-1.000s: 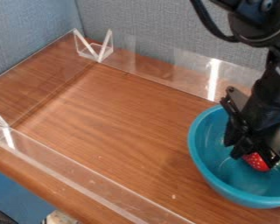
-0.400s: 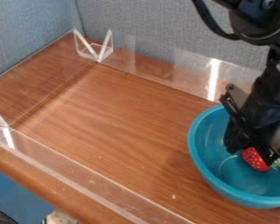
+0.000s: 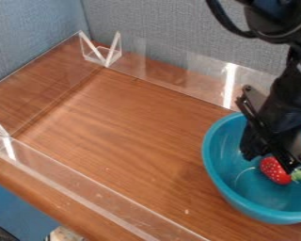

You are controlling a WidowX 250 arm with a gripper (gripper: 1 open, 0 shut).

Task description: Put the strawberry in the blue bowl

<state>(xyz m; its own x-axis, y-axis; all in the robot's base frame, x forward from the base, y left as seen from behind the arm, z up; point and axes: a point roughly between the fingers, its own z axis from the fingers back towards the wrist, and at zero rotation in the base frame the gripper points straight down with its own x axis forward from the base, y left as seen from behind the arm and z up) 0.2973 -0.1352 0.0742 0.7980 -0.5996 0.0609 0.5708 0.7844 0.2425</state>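
Wooden counter (image 3: pixel 102 118), blue bowl (image 3: pixel 218 162): my hand (image 3: pixel 271 158) is clenched down inside, strawberry (image 3: pixel 277 172) at its tips, grip unclear; next, release and lift clear.

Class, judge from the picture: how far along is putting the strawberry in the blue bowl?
Done: the strawberry is within the blue bowl. In hand: the shut pincer sits right at it, and whether it grips it is unclear. Left: letting go if held, then lifting clear.

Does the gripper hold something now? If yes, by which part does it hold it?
It cannot be told. The gripper is shut just above the strawberry inside the blue bowl, but any contact between them is hidden.
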